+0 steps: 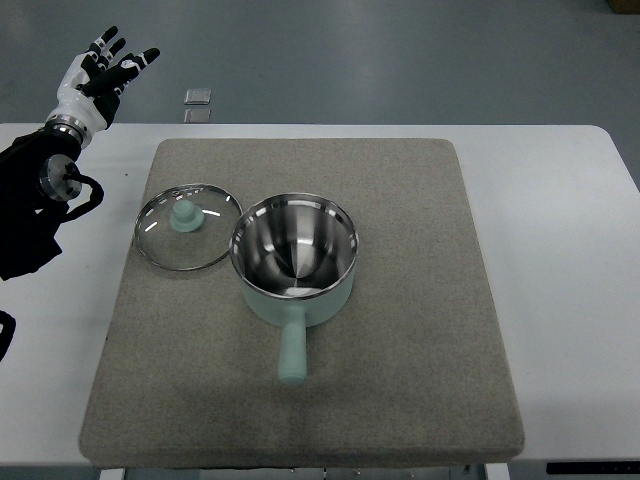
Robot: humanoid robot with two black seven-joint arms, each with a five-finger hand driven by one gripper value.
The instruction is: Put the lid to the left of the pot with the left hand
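A mint-green pot (295, 265) with a steel inside stands uncovered on the grey mat (400, 350), its handle pointing toward the near edge. A glass lid (187, 227) with a mint knob lies flat on the mat just left of the pot, its rim close to or touching the pot's rim. My left hand (108, 68) is raised at the far left corner, well away from the lid, fingers spread and holding nothing. The right arm does not show.
The mat lies on a white table (570, 250). Two small grey squares (198, 98) sit on the floor past the table's far edge. My dark left forearm (35, 200) hangs over the table's left side.
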